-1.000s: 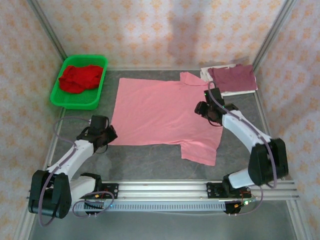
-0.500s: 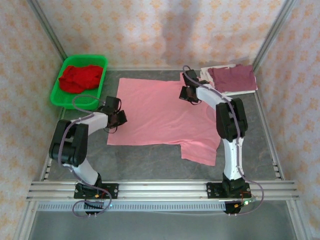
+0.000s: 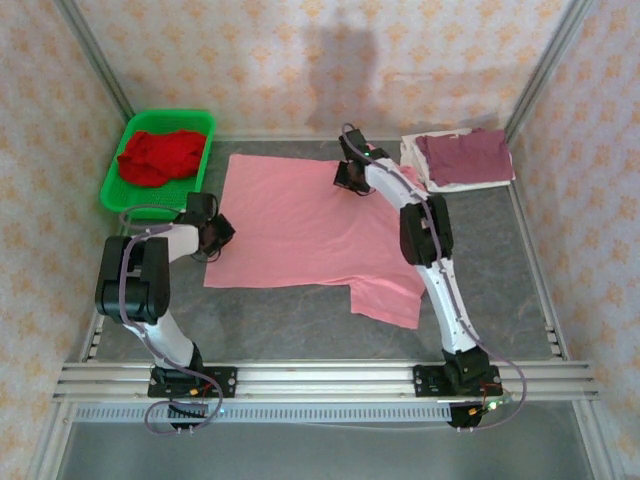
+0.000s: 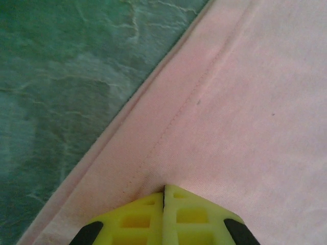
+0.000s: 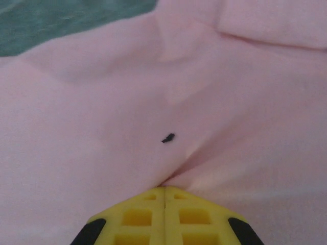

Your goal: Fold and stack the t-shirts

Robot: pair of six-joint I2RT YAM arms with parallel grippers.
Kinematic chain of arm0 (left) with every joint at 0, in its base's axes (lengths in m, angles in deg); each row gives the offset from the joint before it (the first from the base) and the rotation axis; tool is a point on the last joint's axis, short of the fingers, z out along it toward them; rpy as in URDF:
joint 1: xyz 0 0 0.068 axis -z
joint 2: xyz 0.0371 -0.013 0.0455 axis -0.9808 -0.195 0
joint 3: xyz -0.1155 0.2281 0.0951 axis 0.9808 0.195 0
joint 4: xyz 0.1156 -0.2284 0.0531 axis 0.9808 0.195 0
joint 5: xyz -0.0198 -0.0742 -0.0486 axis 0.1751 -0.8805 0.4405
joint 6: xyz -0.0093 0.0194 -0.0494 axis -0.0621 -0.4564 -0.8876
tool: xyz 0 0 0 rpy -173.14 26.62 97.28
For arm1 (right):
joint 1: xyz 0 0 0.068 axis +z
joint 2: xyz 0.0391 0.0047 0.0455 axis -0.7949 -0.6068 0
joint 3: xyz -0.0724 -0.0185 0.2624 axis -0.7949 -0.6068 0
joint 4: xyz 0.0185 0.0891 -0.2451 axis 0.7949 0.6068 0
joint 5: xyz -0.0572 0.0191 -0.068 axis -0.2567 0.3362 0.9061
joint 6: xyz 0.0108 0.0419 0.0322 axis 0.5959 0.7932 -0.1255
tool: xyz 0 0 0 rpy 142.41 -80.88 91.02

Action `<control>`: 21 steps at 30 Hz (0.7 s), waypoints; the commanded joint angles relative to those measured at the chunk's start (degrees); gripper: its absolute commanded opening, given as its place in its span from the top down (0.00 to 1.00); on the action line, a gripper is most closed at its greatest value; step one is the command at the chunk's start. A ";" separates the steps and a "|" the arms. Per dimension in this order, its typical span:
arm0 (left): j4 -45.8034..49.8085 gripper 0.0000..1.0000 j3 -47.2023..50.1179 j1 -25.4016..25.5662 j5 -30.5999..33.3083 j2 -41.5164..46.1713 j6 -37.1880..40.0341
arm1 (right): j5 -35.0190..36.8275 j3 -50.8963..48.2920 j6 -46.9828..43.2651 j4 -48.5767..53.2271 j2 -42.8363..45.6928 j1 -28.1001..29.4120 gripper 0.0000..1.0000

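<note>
Left wrist: t-shirt (image 4: 240, 102) in end effector (image 4: 164, 190)

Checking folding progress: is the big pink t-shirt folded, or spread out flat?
Spread out. The pink t-shirt lies open on the table, one sleeve showing; left end effector and right end effector pinch it.

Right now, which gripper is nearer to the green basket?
Left. The left gripper pinches the pink shirt just off the basket's near right corner. The right gripper grips the shirt near its far edge, well to the basket's right.
</note>
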State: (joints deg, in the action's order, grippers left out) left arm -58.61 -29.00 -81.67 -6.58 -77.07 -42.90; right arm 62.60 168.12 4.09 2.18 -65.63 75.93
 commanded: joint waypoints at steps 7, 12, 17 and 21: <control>7.56 1.00 2.79 -1.00 7.46 6.90 -0.16 | -3.32 11.05 0.36 7.49 -6.91 1.45 0.90; 13.56 0.99 -3.21 -0.86 7.69 9.51 6.70 | -2.99 10.92 0.24 9.55 -2.28 0.77 0.76; 20.66 0.72 -4.31 -0.78 5.95 19.59 8.37 | -2.88 1.92 -3.14 9.87 11.40 0.66 0.70; 28.87 0.52 0.39 -0.60 4.17 29.40 7.73 | -2.39 -22.88 -5.16 1.24 32.17 2.27 0.64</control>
State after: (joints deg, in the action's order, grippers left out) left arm -39.83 -31.43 -82.18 -1.73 -52.46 -36.01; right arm 59.19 157.12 1.40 8.04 -51.45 76.89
